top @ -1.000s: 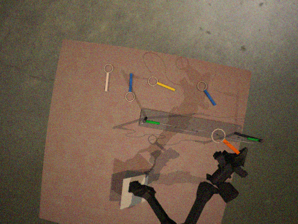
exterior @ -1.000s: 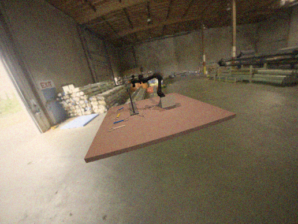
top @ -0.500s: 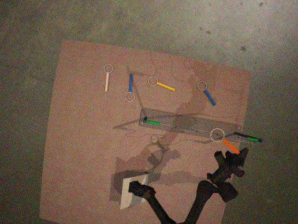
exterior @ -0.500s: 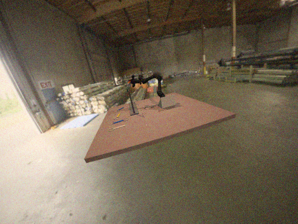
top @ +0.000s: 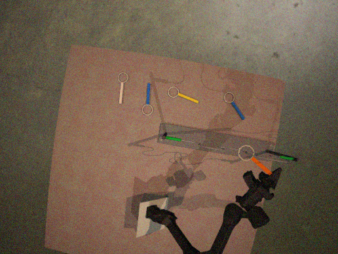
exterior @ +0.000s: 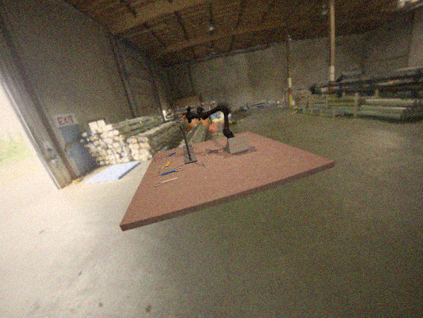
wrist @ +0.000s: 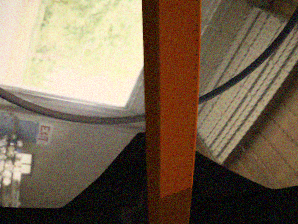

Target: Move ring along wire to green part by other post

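Observation:
My gripper (top: 271, 174) (wrist: 150, 141) is shut on the orange handle (top: 261, 165) (wrist: 176, 75), with the ring (top: 238, 153) at its far end. In the top view the ring overlaps the line of the thin grey wire (top: 209, 146) (wrist: 75, 119), nearer the right post (top: 275, 153). Whether the wire passes through it cannot be told for sure. In the wrist view the wire curves behind the handle; the ring is out of frame. One green part (top: 173, 139) is beside the left post (top: 164, 135); the other green part (top: 287, 158) is near the right post's top.
A pale pink-handled ring (top: 121, 93), a blue-handled ring (top: 148, 93), a yellow-handled ring (top: 188, 97) and another blue-handled ring (top: 238, 110) lie on the table (top: 88, 131) (exterior: 246, 180) beyond the wire. A pale panel (top: 143, 216) (exterior: 238, 145) stands near the arm's base.

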{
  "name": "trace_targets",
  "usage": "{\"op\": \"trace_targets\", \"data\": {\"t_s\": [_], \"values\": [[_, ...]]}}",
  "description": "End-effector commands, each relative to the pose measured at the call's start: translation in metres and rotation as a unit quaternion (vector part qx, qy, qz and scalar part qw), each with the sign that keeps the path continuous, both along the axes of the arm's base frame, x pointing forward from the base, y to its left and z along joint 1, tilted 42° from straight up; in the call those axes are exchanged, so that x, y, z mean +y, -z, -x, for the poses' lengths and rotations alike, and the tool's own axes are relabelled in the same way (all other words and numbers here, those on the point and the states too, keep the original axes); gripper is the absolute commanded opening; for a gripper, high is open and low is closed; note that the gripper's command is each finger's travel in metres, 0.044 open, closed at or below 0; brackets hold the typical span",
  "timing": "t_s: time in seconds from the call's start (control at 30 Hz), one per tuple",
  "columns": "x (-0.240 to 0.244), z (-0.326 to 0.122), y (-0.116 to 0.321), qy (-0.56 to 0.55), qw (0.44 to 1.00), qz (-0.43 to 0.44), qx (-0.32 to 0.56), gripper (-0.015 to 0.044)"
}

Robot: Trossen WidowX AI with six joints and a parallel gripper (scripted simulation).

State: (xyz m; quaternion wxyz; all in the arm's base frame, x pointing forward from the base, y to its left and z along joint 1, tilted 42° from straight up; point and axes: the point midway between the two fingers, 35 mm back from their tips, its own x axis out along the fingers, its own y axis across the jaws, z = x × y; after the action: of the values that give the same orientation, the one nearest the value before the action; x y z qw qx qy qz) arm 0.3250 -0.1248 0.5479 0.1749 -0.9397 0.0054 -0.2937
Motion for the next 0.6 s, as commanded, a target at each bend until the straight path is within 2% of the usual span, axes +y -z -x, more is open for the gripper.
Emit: {"op": "trace_targets", "data": {"t_s": [0.0, 0.3, 0.57], "values": [[0.000, 0.000, 0.001, 0.001, 1.000, 0.021, 0.002, -0.0150], [-0.005, 0.000, 0.002, 0.002, 0.999, 0.037, 0.002, -0.0150], [-0.018, 0.000, 0.005, 0.001, 1.000, 0.011, 0.000, -0.0150]]}}
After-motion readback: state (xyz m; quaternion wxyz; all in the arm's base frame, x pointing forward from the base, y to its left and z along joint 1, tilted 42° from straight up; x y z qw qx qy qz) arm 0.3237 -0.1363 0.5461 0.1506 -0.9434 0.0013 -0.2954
